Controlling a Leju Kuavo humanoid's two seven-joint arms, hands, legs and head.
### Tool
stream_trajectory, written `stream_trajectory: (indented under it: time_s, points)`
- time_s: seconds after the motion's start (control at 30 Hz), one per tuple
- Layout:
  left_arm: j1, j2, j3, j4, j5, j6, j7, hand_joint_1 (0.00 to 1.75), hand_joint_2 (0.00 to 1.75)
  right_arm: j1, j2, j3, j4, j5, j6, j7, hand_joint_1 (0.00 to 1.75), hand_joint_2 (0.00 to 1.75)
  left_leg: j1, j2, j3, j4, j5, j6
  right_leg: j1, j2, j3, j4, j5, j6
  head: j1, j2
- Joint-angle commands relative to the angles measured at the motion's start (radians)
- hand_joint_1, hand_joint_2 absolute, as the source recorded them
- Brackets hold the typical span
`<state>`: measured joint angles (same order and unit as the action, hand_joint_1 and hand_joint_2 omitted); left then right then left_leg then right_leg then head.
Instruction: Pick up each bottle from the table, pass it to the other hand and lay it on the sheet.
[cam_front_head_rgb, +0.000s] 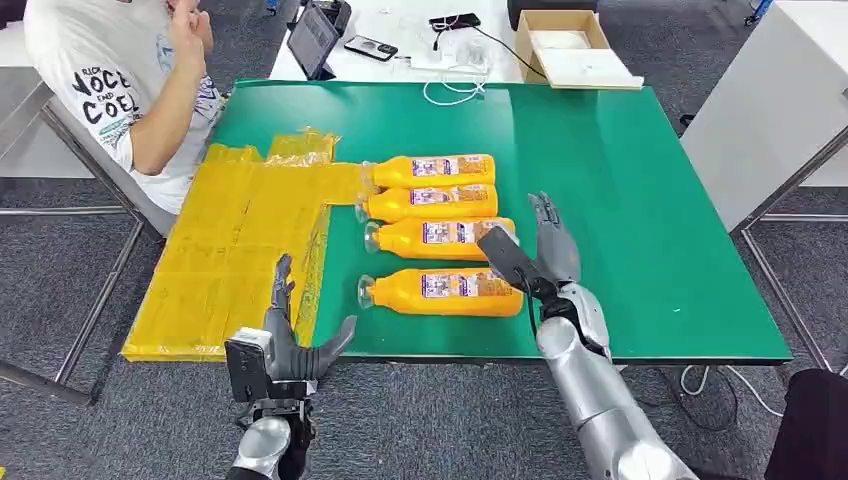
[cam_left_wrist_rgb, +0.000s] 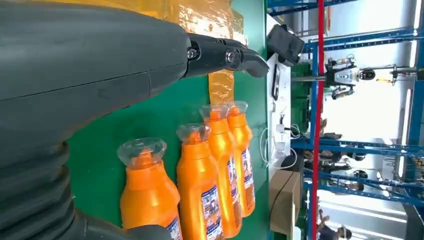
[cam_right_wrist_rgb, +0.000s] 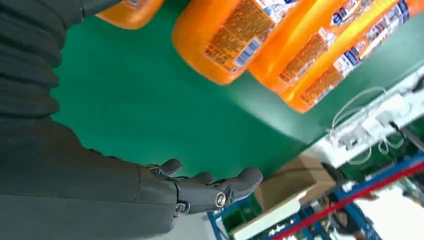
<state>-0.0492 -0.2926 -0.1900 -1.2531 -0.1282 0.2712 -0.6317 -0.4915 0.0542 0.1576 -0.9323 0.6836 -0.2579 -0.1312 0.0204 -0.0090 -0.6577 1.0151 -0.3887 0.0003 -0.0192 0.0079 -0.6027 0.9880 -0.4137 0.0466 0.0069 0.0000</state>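
Right robot hand spread, holding nothing, hovering just beside base end of nearest bottle. Bottle lies on green counter, long axis crosswise, cap toward yellow sheet. Left robot hand spread, empty, at sheet's near edge, farther from bottle. Judgement: right robot hand takes pick.

Four orange bottles with clear caps and blue-white labels lie on a green surface, beside a crinkled yellow sheet; hands dark grey.
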Motion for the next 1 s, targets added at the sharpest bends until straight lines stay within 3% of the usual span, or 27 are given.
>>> stream_trajectory:
  time_s: [0.03, 0.17, 0.4, 0.57, 0.8, 1.0]
  points:
    - [-0.048, -0.004, 0.035, 0.084, -0.005, -0.009, 0.006, 0.0, 1.75, -0.144, -0.001, 0.115, 0.245, -0.008, 0.132, -0.023, 0.0, 1.75, 0.0, 0.003, 0.003, 0.0, -0.001, 0.001, 0.0, 0.002, 0.003, -0.001, 0.0, -0.002, 0.0, 0.0]
    - [-0.052, -0.003, 0.043, 0.097, -0.004, -0.01, 0.004, 0.0, 1.75, -0.149, 0.024, 0.181, 0.248, -0.044, 0.233, -0.07, 0.0, 1.75, 0.0, 0.002, 0.002, -0.001, -0.001, 0.0, 0.0, 0.001, 0.002, 0.0, 0.0, -0.001, 0.0, 0.0]
    - [-0.054, -0.004, 0.044, 0.102, -0.005, -0.009, 0.002, 0.0, 1.75, -0.152, 0.022, 0.197, 0.251, -0.06, 0.25, -0.074, 0.0, 1.75, 0.0, 0.001, 0.004, 0.0, -0.002, 0.001, 0.0, 0.0, 0.004, 0.0, -0.002, -0.002, 0.0, 0.0]
    - [-0.063, -0.001, 0.055, 0.111, 0.008, -0.007, -0.013, 0.0, 1.75, -0.145, 0.039, 0.304, 0.212, -0.137, 0.313, -0.155, 0.0, 1.75, 0.0, 0.004, 0.005, 0.0, -0.002, 0.001, 0.0, 0.002, 0.004, 0.0, -0.001, -0.003, 0.0, 0.0]
    - [-0.072, -0.005, 0.049, 0.138, 0.02, -0.006, -0.032, 0.0, 1.75, -0.116, -0.038, 0.42, 0.121, -0.234, 0.36, -0.201, 0.0, 1.75, -0.001, -0.001, 0.003, -0.001, -0.001, 0.001, 0.0, -0.002, 0.004, 0.0, -0.002, -0.002, 0.0, 0.0]
    - [-0.062, -0.002, 0.054, 0.129, 0.027, -0.007, -0.032, 0.0, 1.75, -0.126, -0.074, 0.429, 0.173, -0.247, 0.35, -0.15, 0.0, 1.75, 0.0, -0.001, 0.003, 0.0, -0.001, 0.001, 0.0, -0.003, 0.003, -0.001, -0.002, -0.001, 0.0, 0.0]
